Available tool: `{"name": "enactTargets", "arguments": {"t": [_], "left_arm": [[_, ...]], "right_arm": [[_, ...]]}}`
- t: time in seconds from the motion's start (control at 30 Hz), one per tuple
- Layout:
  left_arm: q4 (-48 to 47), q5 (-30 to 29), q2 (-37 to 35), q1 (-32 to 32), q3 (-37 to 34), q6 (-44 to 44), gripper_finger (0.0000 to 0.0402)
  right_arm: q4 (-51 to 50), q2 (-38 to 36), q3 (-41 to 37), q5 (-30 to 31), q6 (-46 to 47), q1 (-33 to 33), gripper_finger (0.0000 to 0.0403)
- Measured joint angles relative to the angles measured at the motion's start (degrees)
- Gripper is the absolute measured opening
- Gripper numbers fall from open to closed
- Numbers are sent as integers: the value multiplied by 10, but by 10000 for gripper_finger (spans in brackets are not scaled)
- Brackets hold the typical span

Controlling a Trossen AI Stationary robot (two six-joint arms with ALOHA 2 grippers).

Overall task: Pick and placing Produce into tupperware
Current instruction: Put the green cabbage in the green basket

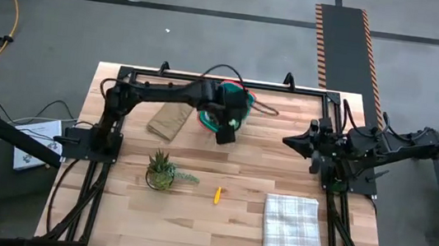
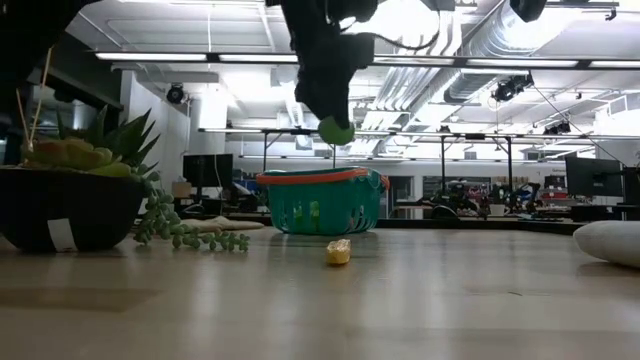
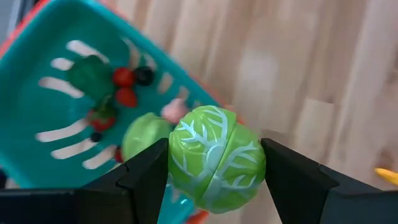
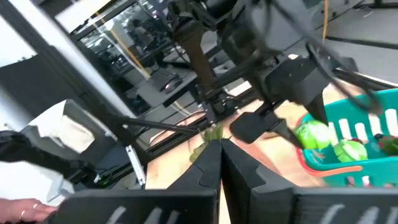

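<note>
A round green toy cabbage (image 3: 214, 158) with pale veins sits between the fingers of my left gripper (image 3: 214, 163), which is shut on it. Seen level, the cabbage (image 2: 336, 130) hangs above the teal tupperware (image 2: 320, 203) with its orange-red rim. The tupperware (image 3: 37, 118) holds several pieces of produce, red, green and pink. A small yellow piece (image 2: 339, 252) lies on the table nearer the front. My right gripper (image 4: 219, 155) waits shut at the table's right side (image 1: 296, 142), holding nothing. My left gripper pinches the cabbage by two opposite sides (image 3: 177, 168) between its two fingers (image 3: 286, 177). The fingers come from above, slanting down. The cabbage is at their free ends, lifted clear, over the tupperware's near rim (image 1: 212, 126).
A flat brown cloth lies left of the tupperware. A spiky potted plant (image 1: 162, 170) stands at the front left, and a checked cloth (image 1: 293, 229) lies at the front right. Bare wood lies between them around the yellow piece (image 1: 217, 194).
</note>
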Motion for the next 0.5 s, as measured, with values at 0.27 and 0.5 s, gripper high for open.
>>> {"name": "enactTargets", "arguments": {"t": [0.27,0.5], "left_arm": [[1,0,0,78,0,27,230],[20,20,0,146,0,29,230]], "right_arm": [[0,0,0,46,27,0,1],[0,0,0,93,37,0,1]]}}
